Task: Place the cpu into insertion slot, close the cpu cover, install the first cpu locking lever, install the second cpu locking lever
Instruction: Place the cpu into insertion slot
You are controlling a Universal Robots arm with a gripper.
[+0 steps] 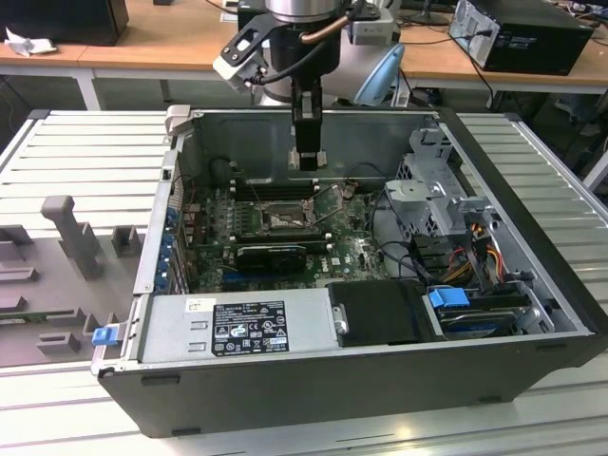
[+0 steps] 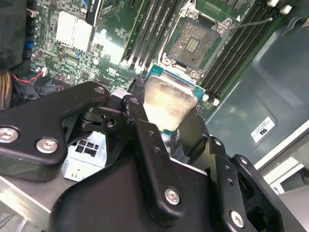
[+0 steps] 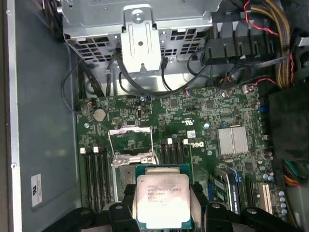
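claw [image 3: 162, 211] gripping cpu [image 3: 161, 195], nr insertion slot [image 2: 193, 43]

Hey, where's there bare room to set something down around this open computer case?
Ribbed tabletop on the exterior view's right of the case, and beyond the grey fixtures on that view's left. Crowded: motherboard, cabled drive cage.

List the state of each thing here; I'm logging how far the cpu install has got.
gripper: shut on the cpu, above the board.
cpu: held by its edges, not in the slot.
insertion slot: empty, uncovered.
cpu cover: swung open.
computer case: side panel off.
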